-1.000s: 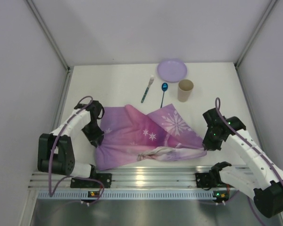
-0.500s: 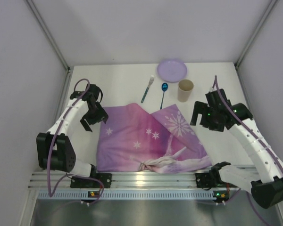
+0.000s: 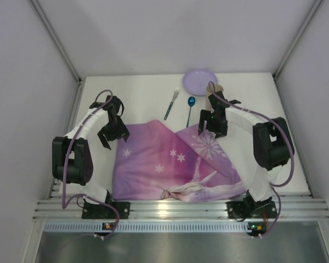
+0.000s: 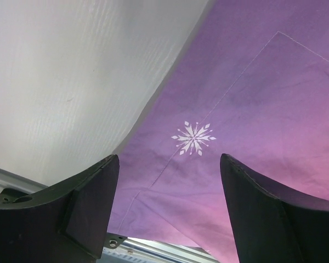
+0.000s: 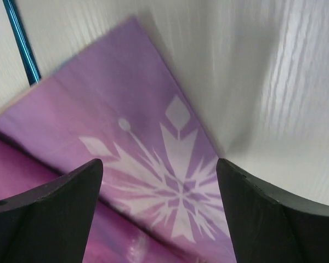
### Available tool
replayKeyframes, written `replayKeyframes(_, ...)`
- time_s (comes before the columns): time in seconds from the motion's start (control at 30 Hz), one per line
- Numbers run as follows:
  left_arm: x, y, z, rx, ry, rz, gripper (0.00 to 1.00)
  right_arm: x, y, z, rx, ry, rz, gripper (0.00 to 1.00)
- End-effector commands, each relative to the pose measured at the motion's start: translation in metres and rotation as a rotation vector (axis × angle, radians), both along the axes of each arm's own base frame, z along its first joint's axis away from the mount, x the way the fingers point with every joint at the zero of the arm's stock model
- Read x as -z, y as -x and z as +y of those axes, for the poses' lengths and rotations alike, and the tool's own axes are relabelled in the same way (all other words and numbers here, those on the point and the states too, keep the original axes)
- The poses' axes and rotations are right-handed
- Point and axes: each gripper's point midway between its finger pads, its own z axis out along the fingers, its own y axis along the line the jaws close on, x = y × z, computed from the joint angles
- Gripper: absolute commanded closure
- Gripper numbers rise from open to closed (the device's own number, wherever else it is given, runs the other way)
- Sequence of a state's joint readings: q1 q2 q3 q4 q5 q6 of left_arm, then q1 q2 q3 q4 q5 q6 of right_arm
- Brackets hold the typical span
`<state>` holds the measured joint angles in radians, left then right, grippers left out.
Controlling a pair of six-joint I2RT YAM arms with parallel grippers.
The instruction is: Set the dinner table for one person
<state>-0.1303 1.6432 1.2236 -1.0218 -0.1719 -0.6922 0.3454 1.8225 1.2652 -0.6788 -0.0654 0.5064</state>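
On the white dinner table lies a purple-pink snowflake placemat, spread out, with a fold across its middle and a bunched near edge. My left gripper hovers open over the mat's far left corner. In the left wrist view the mat shows between the empty fingers. My right gripper stands open above the mat's far right corner. In the right wrist view it frames the large white snowflake and holds nothing.
At the back of the table are a lilac plate, a fork and a blue spoon. A tan cup is mostly hidden behind the right arm. The spoon's handle shows in the right wrist view. An aluminium rail runs along the near edge.
Both grippers have opened and let go of the placemat, which now lies flatter. The right arm swung from the right side to the mat's far right corner. The left gripper moved farther back.
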Motion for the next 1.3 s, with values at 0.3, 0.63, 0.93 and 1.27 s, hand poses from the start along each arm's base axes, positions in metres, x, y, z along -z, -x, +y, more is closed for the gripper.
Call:
replayKeyframes(0.3, 0.023, -0.026, 0.000, 0.045, 0.006, -0.008, 0.25, 0.024, -0.059, 0.002, 0.022, 0.033, -0.069, 0.21)
replayKeyframes(0.63, 0.061, -0.023, -0.010, 0.043, 0.062, 0.049, 0.63, 0.049, -0.026, 0.002, 0.022, 0.043, -0.003, 0.79)
replayKeyframes(0.93, 0.077, -0.024, -0.004, 0.057, 0.027, 0.078, 1.00, 0.042, -0.026, -0.036, 0.093, 0.194, 0.000, 1.00)
replayKeyframes(1.27, 0.044, -0.070, 0.016, 0.089, -0.070, 0.006, 1.00, 0.000, -0.037, -0.138, 0.371, 0.360, -0.039, 1.00)
